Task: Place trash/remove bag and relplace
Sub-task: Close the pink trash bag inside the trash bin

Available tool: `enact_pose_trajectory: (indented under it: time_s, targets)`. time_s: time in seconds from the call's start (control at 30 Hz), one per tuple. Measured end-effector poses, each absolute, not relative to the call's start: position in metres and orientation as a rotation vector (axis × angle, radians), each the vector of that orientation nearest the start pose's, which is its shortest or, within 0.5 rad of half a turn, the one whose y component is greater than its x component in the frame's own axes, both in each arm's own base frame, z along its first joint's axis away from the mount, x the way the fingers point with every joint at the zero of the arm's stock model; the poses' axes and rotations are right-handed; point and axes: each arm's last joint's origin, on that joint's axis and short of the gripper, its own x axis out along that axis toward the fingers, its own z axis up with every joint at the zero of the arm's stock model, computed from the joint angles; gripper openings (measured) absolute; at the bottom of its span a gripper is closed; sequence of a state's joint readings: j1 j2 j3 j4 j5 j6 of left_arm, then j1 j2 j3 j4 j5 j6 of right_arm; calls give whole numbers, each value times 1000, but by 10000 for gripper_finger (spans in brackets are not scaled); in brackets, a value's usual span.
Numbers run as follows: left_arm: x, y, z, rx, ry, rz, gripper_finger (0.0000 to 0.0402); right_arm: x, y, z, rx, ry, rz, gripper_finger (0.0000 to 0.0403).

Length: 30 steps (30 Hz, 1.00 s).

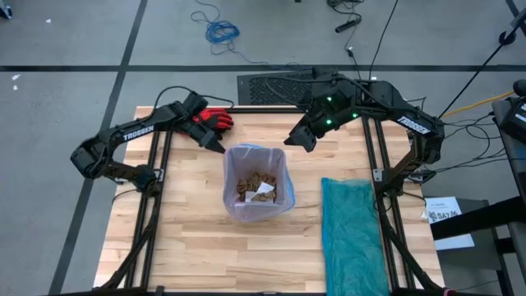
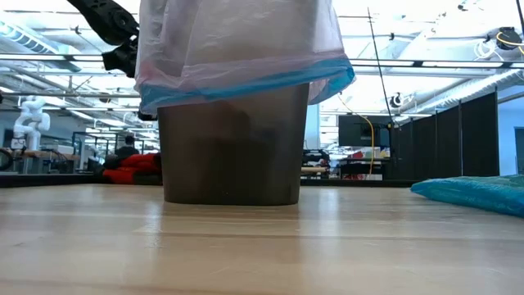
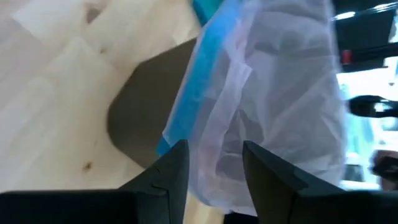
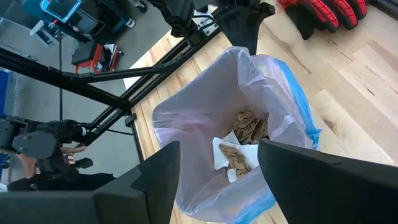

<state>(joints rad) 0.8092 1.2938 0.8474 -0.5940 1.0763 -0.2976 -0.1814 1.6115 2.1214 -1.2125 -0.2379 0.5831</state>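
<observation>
From above, one bin [image 1: 258, 185] stands mid-table lined with one lilac bag [image 1: 275, 156], holding several tan and white lumps of trash [image 1: 257, 188]; the left gripper [image 1: 217, 145] sits at the bin's ten o'clock corner, the right gripper [image 1: 299, 141] at its one o'clock, one red glove [image 1: 215, 120] at eleven and one teal bag [image 1: 353, 234] at four. At table height the bag's blue hem [image 2: 246, 86] drapes over the dark bin. The left wrist view shows its fingers [image 3: 171, 171] apart, the bag's folded-over rim between them, and the right wrist view shows its fingers [image 4: 158, 171] apart above the trash, holding nothing.
</observation>
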Motion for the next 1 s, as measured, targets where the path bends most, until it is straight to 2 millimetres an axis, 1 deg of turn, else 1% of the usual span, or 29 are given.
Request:
enact_pose_trajectory:
  time_s: [0.13,0.2,0.4,0.57,0.73,0.8,0.9,1.0]
  targets:
    - [181,151,230,-1057,737,-14,151,285,-45,477,706,689,-148,208]
    - [180,150,229,-1032,762,11,151,285,-45,477,706,689,-148,208]
    - [181,148,228,-1011,767,-15,151,285,-45,477,705,689,-148,208]
    - [192,138,223,-1010,796,-140,151,285,-45,477,702,688,-147,208]
    - [207,128,216,-965,829,-206,151,285,-45,477,703,687,-147,208]
    - [211,126,213,-948,846,-206,150,285,-45,477,702,686,-147,208]
    - [215,126,207,-909,896,-125,135,285,-45,477,702,685,-147,208]
    - [216,127,206,-871,920,-55,95,285,-46,477,703,685,-147,208]
